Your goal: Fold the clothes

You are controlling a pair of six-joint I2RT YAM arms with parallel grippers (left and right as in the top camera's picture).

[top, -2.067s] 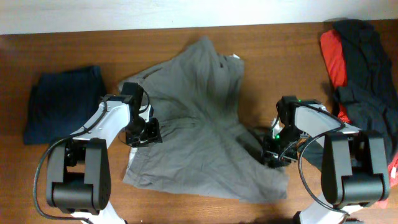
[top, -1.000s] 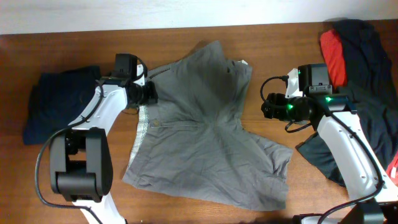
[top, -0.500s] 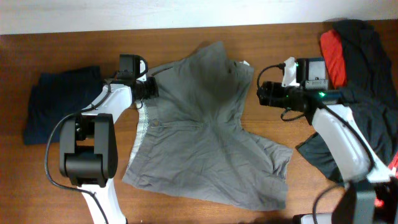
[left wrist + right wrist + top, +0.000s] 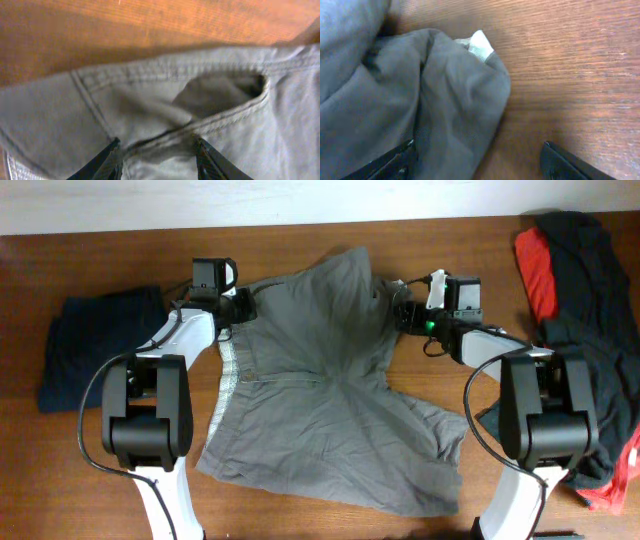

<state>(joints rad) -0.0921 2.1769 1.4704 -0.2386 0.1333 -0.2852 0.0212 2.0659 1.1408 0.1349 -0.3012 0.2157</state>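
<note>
The grey-khaki shorts point(image 4: 330, 400) lie spread on the wooden table, waistband towards the left and legs towards the right. My left gripper point(image 4: 243, 306) is at the far left waistband corner. In the left wrist view the shorts' pocket opening and seams point(image 4: 225, 95) fill the frame, and the gripper's fingers point(image 4: 157, 150) are apart with a ridge of fabric between them. My right gripper point(image 4: 401, 316) is at the far right corner, open. Its left finger rests over the shorts' edge point(image 4: 445, 100) and its right finger over bare wood point(image 4: 477, 160). The white label point(image 4: 480, 44) shows at that corner.
A folded dark navy garment point(image 4: 95, 345) lies at the left of the table. A pile of black and red garments point(image 4: 575, 300) lies at the right edge, running down behind the right arm. A white wall edge runs along the far side.
Both arms have moved from the middle of the shorts up to the far corners. The right gripper has moved up to the labelled corner. The shorts lie flatter and wider.
</note>
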